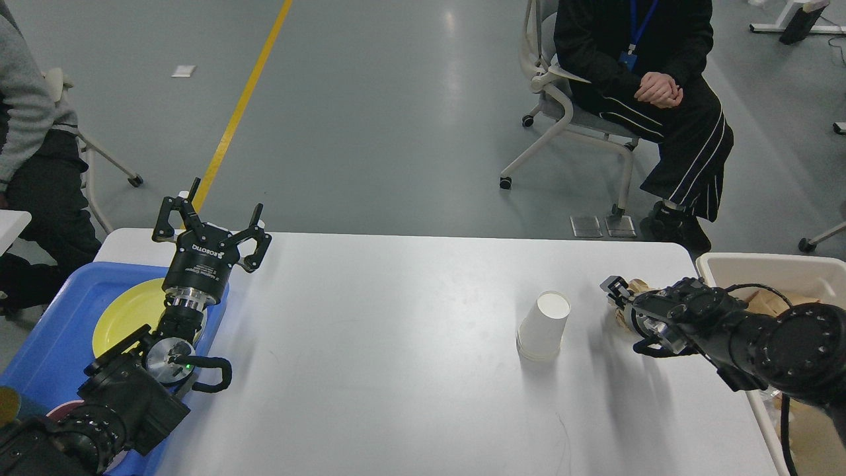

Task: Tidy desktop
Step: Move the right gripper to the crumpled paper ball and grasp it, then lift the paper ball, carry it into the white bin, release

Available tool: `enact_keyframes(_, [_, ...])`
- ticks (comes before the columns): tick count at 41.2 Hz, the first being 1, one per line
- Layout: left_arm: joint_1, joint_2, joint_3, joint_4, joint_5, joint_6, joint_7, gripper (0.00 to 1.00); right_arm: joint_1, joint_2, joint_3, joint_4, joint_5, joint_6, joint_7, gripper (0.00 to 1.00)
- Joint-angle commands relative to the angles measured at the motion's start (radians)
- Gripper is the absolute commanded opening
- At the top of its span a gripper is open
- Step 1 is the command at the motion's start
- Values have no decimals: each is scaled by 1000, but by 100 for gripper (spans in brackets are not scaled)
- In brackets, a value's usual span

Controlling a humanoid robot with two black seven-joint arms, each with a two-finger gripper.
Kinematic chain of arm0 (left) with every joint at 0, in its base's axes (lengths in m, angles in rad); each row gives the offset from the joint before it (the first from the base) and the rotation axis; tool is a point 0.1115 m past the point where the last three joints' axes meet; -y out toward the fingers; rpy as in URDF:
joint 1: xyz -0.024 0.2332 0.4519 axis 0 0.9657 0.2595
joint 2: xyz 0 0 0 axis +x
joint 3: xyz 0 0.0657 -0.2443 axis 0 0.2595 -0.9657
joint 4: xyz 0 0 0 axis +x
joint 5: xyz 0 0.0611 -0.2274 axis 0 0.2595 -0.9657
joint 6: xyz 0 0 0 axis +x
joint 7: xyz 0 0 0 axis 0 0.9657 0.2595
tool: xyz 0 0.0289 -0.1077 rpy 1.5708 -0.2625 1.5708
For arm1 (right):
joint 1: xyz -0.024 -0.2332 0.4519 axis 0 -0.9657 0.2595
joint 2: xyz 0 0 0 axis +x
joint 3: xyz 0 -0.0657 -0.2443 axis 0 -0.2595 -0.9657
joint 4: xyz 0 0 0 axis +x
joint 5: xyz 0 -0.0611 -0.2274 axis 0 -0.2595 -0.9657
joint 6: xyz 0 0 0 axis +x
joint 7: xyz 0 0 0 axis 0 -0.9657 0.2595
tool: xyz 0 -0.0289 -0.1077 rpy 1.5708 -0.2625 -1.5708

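**A:** Which step was in hand, going left to right?

**B:** On the left, the left end effector [213, 213] was raised over the far edge of the tray [59, 317], fingers spread wide and holding nothing. The tray sat on the worktop's [396, 370] near-left corner with a yellow plate [122, 314] in it. That arm looked idle to me.

**A:** And the middle?

**B:** Bare white worktop, then an upside-down cup [544, 325] standing right of centre, untouched and clear of both arms.

**A:** So the work was on the right?

**B:** I judged so. The right end effector [620, 297] lay low over the worktop, just right of the cup, with a crumpled brown scrap [636, 289] at its fingertips. I could not tell whether the fingers had closed on it; they were seen end-on and dark. The bin [760, 264] stood just beyond the worktop's right edge, with brown paper already inside.

**A:** The next move?

**B:** Probably securing the scrap and carrying it right, over the bin's rim, without knocking the cup. The cup would be left to clear afterwards.

**A:** Counts?

**B:** One tray, one yellow plate, one cup or perhaps a nested stack, one scrap, one bin. Two end effectors. A dark round thing near the tray's near edge was mostly hidden by the arm.
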Motion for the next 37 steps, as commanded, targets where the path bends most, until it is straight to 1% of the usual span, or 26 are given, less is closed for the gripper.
enact_keyframes(1, [0,0,0,0,0,0,0,99,-5,6,-2,-9,0,-4,-3,100])
enact_keyframes(9, [0,0,0,0,0,0,0,99,-5,8,-2,-7,0,4,-13,100])
enact_keyframes(13, [0,0,0,0,0,0,0,99,-5,11,-2,-9,3,-9,-11,100])
enact_keyframes(14, [0,0,0,0,0,0,0,99,-7,11,-4,-9,1,-10,-11,99])
enact_keyframes(15, [0,0,0,0,0,0,0,99,-7,11,-4,-9,0,-10,-11,93])
enact_keyframes(16, [0,0,0,0,0,0,0,99,-7,11,-5,-9,-3,-10,-11,82])
enact_keyframes(17, [0,0,0,0,0,0,0,99,-7,10,-10,-9,-6,-10,-11,50])
enact_keyframes(19, [0,0,0,0,0,0,0,99,-7,8,-14,-10,-13,-10,-8,23])
enact_keyframes(20, [0,0,0,0,0,0,0,99,-7,8,-16,-13,-16,-12,-5,17])
enact_keyframes(21, [0,0,0,0,0,0,0,99,-7,8,-16,-15,-19,-12,-3,15])
enact_keyframes(22, [0,0,0,0,0,0,0,99,-7,8,-16,-12,-19,-13,-3,12])
enact_keyframes(23, [0,0,0,0,0,0,0,99,-7,10,-16,-12,-20,-12,-3,4])
enact_keyframes(24, [0,0,0,0,0,0,0,99,-7,8,-16,-13,-20,-13,1,0])
enact_keyframes(32, [0,0,2,0,0,0,0,99,-8,25,-14,-9,-20,-67,3,0])
enact_keyframes(37, [0,0,0,0,0,0,0,99,-10,25,-16,-5,-20,-81,1,0])
